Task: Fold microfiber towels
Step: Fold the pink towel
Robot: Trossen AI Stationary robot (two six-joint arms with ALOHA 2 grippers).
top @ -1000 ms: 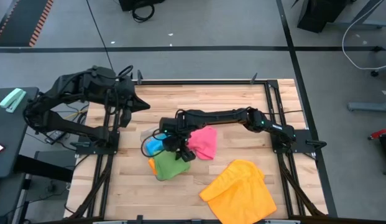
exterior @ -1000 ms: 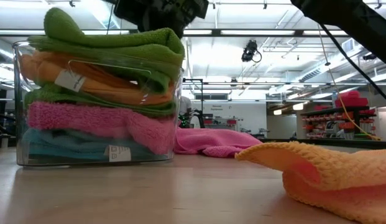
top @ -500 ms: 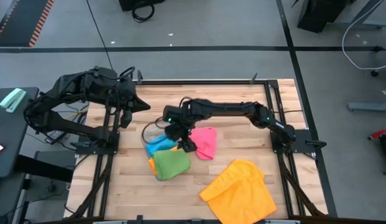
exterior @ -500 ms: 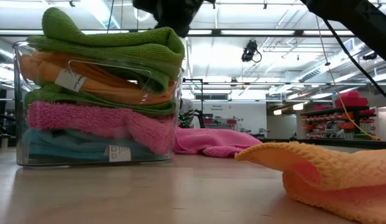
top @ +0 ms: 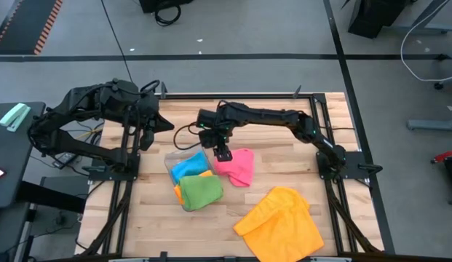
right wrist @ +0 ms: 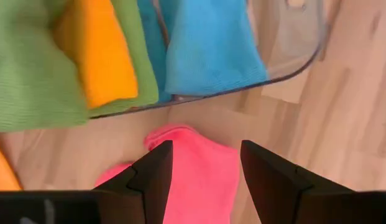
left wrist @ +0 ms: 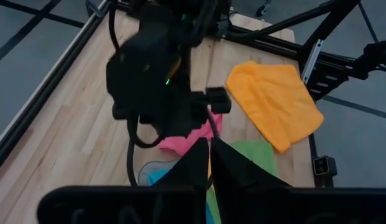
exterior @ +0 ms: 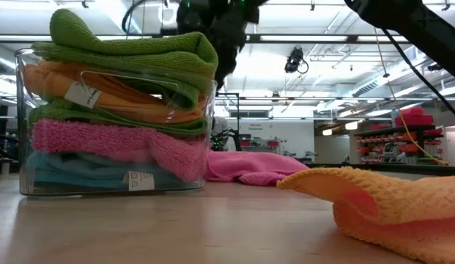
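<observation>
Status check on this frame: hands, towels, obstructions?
Right hand open above pink towel. Left hand shut, parked back left. Orange towel unfolded. Nothing blocking.

You are seeing a stack of folded towels [exterior: 117,110] sitting in layers: green [top: 202,192] on top, then orange, green, pink and sky blue [top: 189,167] at the bottom. A loose pink towel [top: 239,166] is lying crumpled on the wood just beside the stack. A loose orange towel [top: 280,222] is lying spread and wrinkled, apart from both, near the table's front edge.
</observation>
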